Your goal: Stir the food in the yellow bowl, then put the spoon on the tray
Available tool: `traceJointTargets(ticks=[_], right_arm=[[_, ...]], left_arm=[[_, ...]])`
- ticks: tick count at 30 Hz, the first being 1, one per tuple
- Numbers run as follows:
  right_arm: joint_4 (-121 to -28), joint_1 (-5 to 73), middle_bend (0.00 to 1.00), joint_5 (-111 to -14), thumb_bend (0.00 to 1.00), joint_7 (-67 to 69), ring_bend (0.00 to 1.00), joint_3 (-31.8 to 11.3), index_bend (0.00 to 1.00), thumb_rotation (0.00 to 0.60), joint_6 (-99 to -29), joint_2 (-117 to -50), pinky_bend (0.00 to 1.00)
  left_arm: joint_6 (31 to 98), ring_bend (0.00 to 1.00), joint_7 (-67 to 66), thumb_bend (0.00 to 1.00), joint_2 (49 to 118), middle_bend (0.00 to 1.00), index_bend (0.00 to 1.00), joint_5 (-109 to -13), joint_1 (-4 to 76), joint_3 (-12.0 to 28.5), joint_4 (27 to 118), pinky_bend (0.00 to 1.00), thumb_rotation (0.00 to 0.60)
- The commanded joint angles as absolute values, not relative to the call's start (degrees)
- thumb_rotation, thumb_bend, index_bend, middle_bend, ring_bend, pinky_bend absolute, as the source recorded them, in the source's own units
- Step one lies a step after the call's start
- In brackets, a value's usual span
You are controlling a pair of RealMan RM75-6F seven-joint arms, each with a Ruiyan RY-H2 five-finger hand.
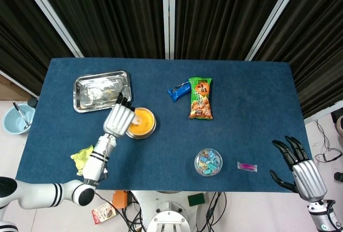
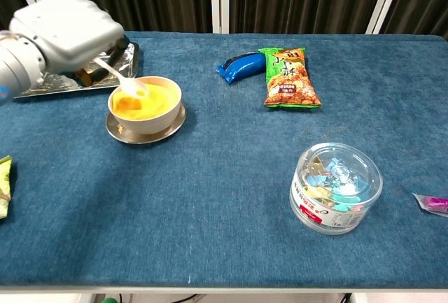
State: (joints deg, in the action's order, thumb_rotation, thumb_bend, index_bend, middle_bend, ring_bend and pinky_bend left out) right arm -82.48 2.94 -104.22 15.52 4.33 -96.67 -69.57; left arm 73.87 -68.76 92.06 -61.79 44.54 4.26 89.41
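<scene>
While no label reads clearly | left hand (image 2: 66, 33) pinches spoon (image 2: 124, 80) over yellow bowl (image 2: 145, 103) | right hand (image 1: 300, 167) spread, idle | snack bag (image 2: 288, 77), tray (image 1: 102, 90) nearby

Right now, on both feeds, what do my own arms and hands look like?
Left hand: a boxy, light grey metallic back with black fingers. Its forearm is white and silver with black joint bands, and small dark cabling shows near the wrist. Right hand: a ribbed silver-grey back, black fingers, and a white wrist below.
</scene>
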Motion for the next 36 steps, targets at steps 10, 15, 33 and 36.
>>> traceJointTargets(ticks=[10, 15, 33, 36], right_arm=[[-81.24, 2.9, 0.14, -103.56, 0.29, 16.73, 0.0, 4.31, 0.12, 0.6, -96.54, -70.06, 0.07], [-81.01, 2.87, 0.14, -103.33, 0.29, 17.01, 0.0, 4.28, 0.12, 0.6, -96.53, -70.08, 0.07], [-81.01, 2.99, 0.14, -102.73, 0.29, 17.07, 0.0, 4.23, 0.12, 0.6, -96.01, -70.01, 0.07], [-81.02, 2.97, 0.14, -102.7, 0.29, 17.03, 0.0, 4.28, 0.12, 0.6, -95.92, -70.05, 0.07]], left_arm=[[74.8, 0.31, -86.72, 0.45, 96.17, 0.45, 0.56, -63.92, 47.73, 1.98, 86.53, 0.22, 0.6], [75.24, 0.31, -90.17, 0.45, 95.24, 0.45, 0.57, -64.03, 47.92, 1.76, 87.38, 0.22, 0.6], [74.93, 0.31, -97.39, 0.45, 97.81, 0.45, 0.58, -65.66, 48.06, 0.12, 81.64, 0.24, 0.6], [74.06, 0.31, -96.57, 0.45, 98.82, 0.45, 0.58, -65.67, 47.98, 0.11, 80.52, 0.24, 0.6]])
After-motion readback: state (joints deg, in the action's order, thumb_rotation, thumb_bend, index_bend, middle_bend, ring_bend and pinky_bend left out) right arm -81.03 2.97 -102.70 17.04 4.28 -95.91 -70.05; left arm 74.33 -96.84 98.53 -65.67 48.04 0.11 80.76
